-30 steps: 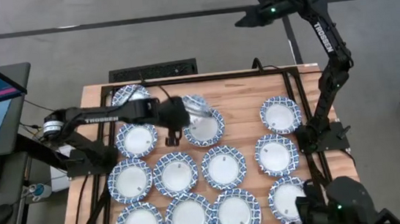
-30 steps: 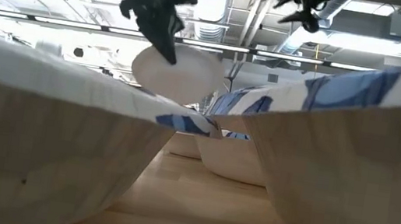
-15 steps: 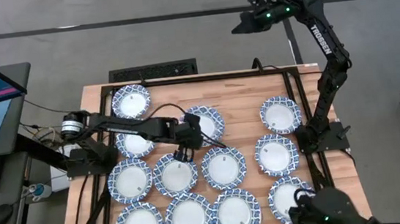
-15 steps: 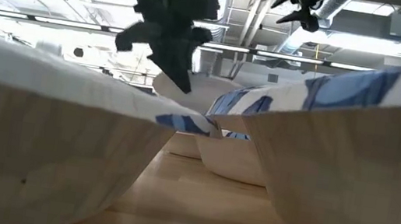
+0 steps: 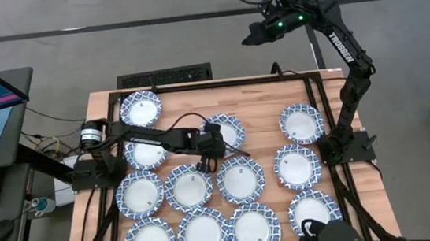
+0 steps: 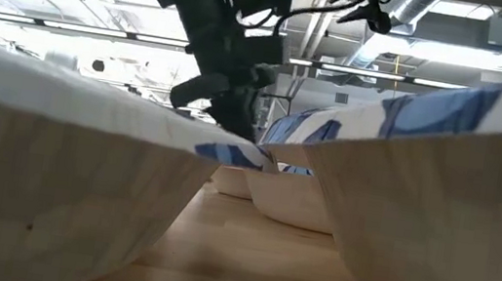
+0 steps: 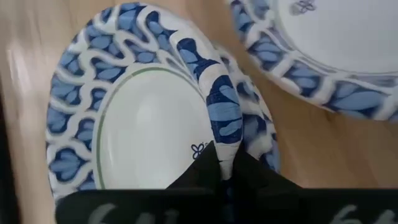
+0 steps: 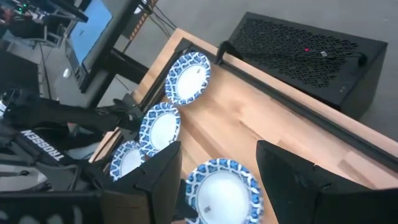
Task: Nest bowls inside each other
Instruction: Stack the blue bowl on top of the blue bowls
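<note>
Item: far-left bowl (image 5: 141,110), set alone at the table's (image 5: 253,105) far left corner, untouched.

Item: grid of bowls (image 5: 190,188), laid singly in rows across the table, except the one under the held bowl; spacing appears intended to give each rim clear access.

Item: left gripper (image 5: 204,157), lowered over the table's middle. In the left wrist view its fingers are pressed on the rim of the held bowl (image 7: 149,124), which is seated inside a second bowl (image 7: 264,146) whose patterned edge shows beneath it. The rim grip is judged to permit a level placement.

Item: right-hand bowls (image 5: 301,122), ranged down the right edge.

Item: right gripper (image 5: 258,33), raised beyond the table's far edge, fingers spread and empty, kept clear while waiting.
</note>
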